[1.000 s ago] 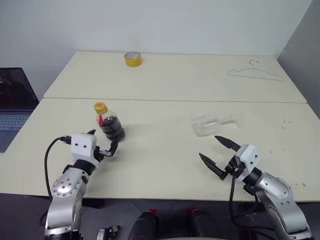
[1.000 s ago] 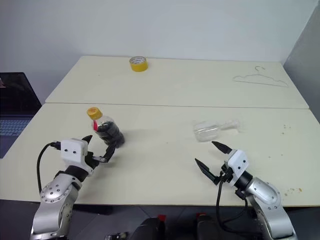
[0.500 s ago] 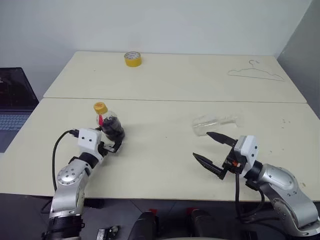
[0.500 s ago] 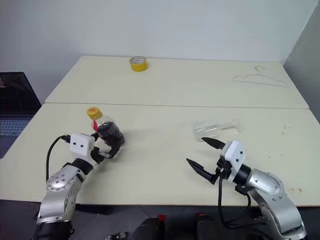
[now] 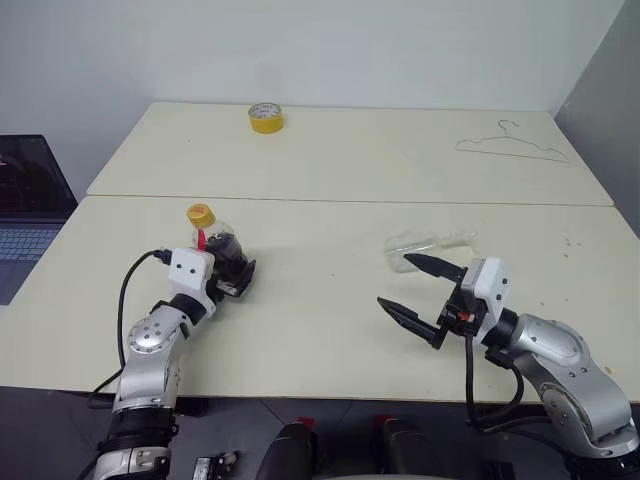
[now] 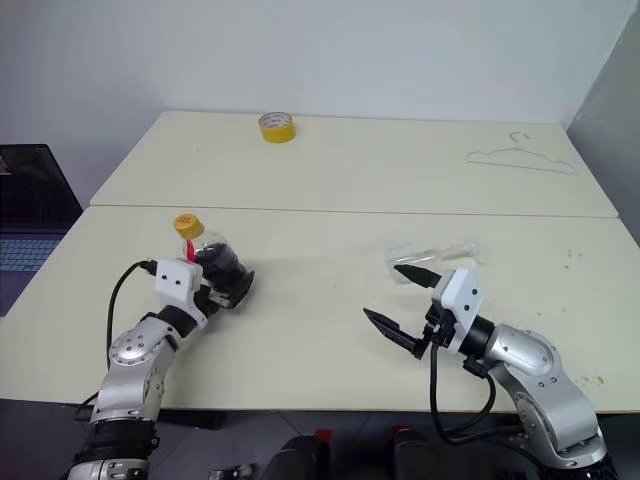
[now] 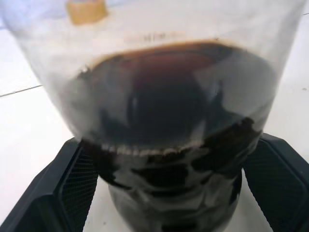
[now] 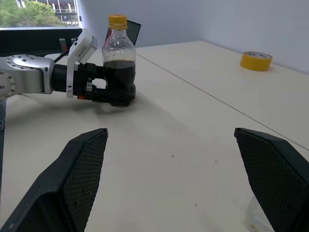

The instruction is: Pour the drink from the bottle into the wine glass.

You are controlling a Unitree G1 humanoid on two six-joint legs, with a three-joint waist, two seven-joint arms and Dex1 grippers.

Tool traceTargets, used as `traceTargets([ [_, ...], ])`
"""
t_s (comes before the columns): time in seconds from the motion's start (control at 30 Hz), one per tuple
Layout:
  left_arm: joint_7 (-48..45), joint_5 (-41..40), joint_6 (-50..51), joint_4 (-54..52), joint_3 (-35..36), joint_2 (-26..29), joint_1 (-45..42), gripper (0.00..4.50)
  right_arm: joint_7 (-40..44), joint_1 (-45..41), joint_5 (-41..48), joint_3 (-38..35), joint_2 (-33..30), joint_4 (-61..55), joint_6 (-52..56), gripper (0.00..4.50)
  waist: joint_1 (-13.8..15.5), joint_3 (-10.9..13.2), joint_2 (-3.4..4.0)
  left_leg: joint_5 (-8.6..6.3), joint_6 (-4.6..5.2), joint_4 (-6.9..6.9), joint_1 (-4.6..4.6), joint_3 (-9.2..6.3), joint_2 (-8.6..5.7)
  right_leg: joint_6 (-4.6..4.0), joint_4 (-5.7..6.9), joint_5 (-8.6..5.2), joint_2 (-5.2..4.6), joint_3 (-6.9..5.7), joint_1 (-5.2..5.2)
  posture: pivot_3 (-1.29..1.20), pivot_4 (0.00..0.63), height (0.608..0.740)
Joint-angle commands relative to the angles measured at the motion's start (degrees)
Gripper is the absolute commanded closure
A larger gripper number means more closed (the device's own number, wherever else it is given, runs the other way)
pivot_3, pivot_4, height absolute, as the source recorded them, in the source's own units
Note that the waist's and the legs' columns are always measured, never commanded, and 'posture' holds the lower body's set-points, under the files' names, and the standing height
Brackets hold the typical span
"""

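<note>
Our left gripper (image 5: pixel 235 280) has its fingers spread wide on either side of the bottle (image 5: pixel 222 250), low on the ribbed body; they flank it and have not clamped, so nothing is grasped. The bottle stands upright on the near table (image 5: pixel 320 330), left of centre, its long axis vertical and its yellow cap (image 5: pixel 201 214) pointing up, still screwed on. The drink (image 7: pixel 169 121) fills roughly the lower half. From this gripper the bottle lies straight ahead, already between the fingers, so the left arm is clearly the nearer one for it.

Our right gripper (image 5: pixel 412 297) hangs wide apart and empty above the table on the right side. The glass (image 5: pixel 425 246) lies on its side just beyond it (not standing), long axis roughly across the table, bowl toward the centre and stem and foot toward the right edge. It sits just past the upper finger, so the right arm is nearer to it.

We judge that pouring depends on two things first: closing on the bottle, and getting the glass upright with its mouth up. The cap also has to come off.
</note>
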Motion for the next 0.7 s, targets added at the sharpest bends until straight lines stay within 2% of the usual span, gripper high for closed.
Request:
traceTargets([
  [0.03,0.1,0.1,-1.7,-0.1,-0.3,0.0,-1.5,0.01,-0.4,-1.2,0.9,0.1,0.3,-2.7,0.5,0.00,0.0,0.0,0.00,0.00,0.00,0.00,-0.01,0.00,0.00,0.00,0.00,0.00,0.00,-0.01,0.00,0.00,0.150,0.740],
  [0.13,-0.1,-0.1,-2.0,-0.1,-0.6,0.0,-1.6,0.01,-0.8,-1.7,1.2,0.1,0.2,-3.1,1.0,0.00,0.0,0.0,0.00,0.00,0.00,0.00,-0.01,0.00,0.00,0.00,0.00,0.00,0.00,0.00,0.00,0.00,0.150,0.740],
  [0.23,-0.3,-0.4,-2.3,-0.2,-0.6,-0.2,-1.6,0.58,-1.2,-2.7,1.5,-0.1,0.2,-3.3,1.7,0.00,0.0,0.0,0.00,0.00,0.00,0.01,-0.01,0.00,0.00,0.00,0.00,0.00,0.00,0.00,-0.01,0.00,0.150,0.740],
  [0.33,-0.8,-0.8,-2.1,-0.4,-0.8,-0.4,-1.6,1.48,-1.5,-4.3,2.0,-0.3,0.2,-3.5,2.8,0.00,0.0,0.0,0.00,0.00,0.00,0.01,-0.01,0.00,0.00,0.00,0.00,0.00,0.00,0.00,-0.01,0.00,0.150,0.740],
  [0.43,-0.5,-0.7,-1.8,-1.3,-1.0,-0.7,-1.5,1.89,-2.3,-6.8,3.4,-0.9,0.2,-3.7,4.8,0.00,0.0,0.0,0.00,0.00,0.00,0.01,-0.01,-0.01,0.00,0.00,0.00,0.00,0.00,0.00,-0.01,0.00,0.150,0.740],
  [0.57,0.6,-0.2,-1.2,-4.5,-1.5,-1.1,-1.2,2.01,-4.6,-11.7,7.0,-2.2,0.2,-4.1,9.8,0.00,0.0,0.0,0.00,0.00,0.00,0.02,-0.03,-0.02,-0.01,0.00,0.00,0.00,-0.01,-0.01,-0.03,0.00,0.150,0.740],
  [0.7,5.2,1.8,1.3,-12.0,-2.9,-2.9,-0.6,2.07,-8.1,-19.6,11.2,-2.9,1.4,-3.3,16.3,0.00,0.0,0.0,-0.03,0.01,-0.01,0.05,-0.16,-0.02,-0.01,0.00,0.02,0.01,-0.02,0.00,-0.14,0.00,0.150,0.740],
])
